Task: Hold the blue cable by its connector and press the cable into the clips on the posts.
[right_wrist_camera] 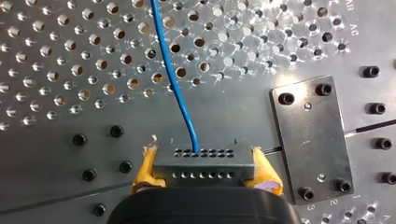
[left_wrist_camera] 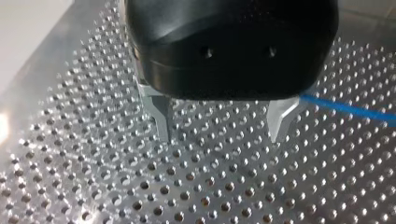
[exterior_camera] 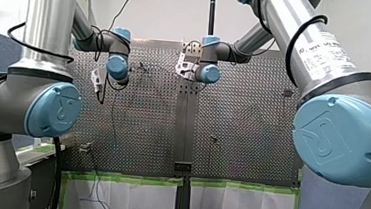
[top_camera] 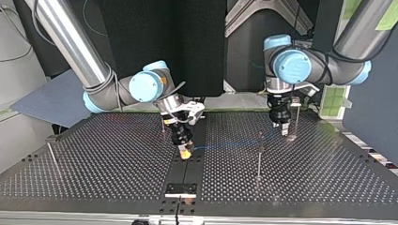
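Right wrist view: connector clamped in right gripper, blue cable ahead; left gripper spread, empty; clipping seemingly outstanding.

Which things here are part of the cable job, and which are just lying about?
Job in hand: blue cable; its connector, clamped in my right gripper; my left gripper, open and empty; upright posts.
Lying about: black bolted plate; green tape.
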Available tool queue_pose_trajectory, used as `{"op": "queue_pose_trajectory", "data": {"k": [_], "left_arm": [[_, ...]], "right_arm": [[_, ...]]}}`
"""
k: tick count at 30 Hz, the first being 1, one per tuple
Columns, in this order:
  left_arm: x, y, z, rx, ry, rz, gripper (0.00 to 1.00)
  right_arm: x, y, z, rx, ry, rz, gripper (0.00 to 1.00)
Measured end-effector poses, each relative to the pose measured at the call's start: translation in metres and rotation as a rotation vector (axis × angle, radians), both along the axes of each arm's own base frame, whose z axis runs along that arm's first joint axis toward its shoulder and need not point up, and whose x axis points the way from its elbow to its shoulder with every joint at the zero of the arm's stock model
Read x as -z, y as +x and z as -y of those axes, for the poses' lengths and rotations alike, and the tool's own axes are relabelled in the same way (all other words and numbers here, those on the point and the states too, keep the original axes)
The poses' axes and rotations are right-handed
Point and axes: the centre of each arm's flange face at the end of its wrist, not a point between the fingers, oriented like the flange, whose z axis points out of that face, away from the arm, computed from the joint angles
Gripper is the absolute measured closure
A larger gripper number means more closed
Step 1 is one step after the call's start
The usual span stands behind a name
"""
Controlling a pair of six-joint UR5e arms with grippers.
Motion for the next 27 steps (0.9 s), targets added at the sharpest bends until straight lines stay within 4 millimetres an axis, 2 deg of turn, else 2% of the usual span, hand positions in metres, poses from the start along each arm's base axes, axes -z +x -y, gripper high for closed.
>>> {"op": "queue_pose_trajectory", "data": {"k": [6,15,27], "left_arm": [[-0.008,-0.02,0.003,0.03,-0.017,0.013,0.0],[-0.027,-0.033,0.01,0.056,-0.025,0.053,0.0],[-0.045,-0.052,0.03,0.138,0.008,0.066,0.0]], "right_arm": [[0.001,0.002,-0.003,-0.004,0.001,-0.002,1.0],[0.001,0.001,-0.001,-0.001,0.0,-0.005,1.0],[0.003,-0.001,0.002,0.007,0.0,-0.009,1.0]]}}
